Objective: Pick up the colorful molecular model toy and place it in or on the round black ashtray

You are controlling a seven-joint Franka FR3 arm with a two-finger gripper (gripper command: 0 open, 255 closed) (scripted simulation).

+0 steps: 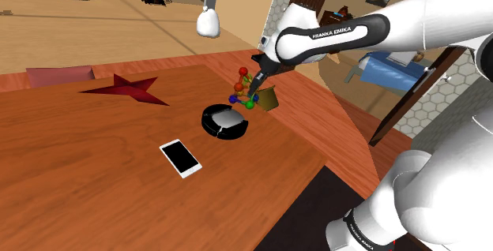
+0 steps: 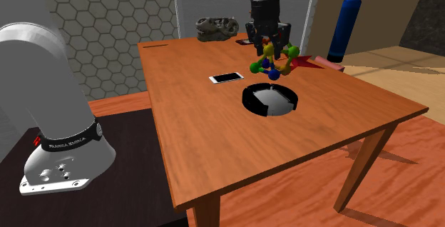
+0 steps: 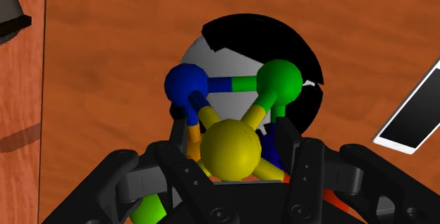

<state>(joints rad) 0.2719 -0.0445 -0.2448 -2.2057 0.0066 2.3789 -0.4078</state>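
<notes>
Where the black gripper (image 2: 269, 41) clenches the colorful molecular model (image 3: 233, 145), both hang in the air above the round black ashtray (image 2: 247, 101), which sits on the wooden table (image 1: 79, 178). Risk: let go from this height, the ball-and-rod model may strike the ashtray's rim and roll onto the table; a ball snagged on a finger could pull it sideways. Count: one gripper, one model, one ashtray, one white smartphone (image 1: 181, 157), one red star (image 1: 126, 89).
</notes>
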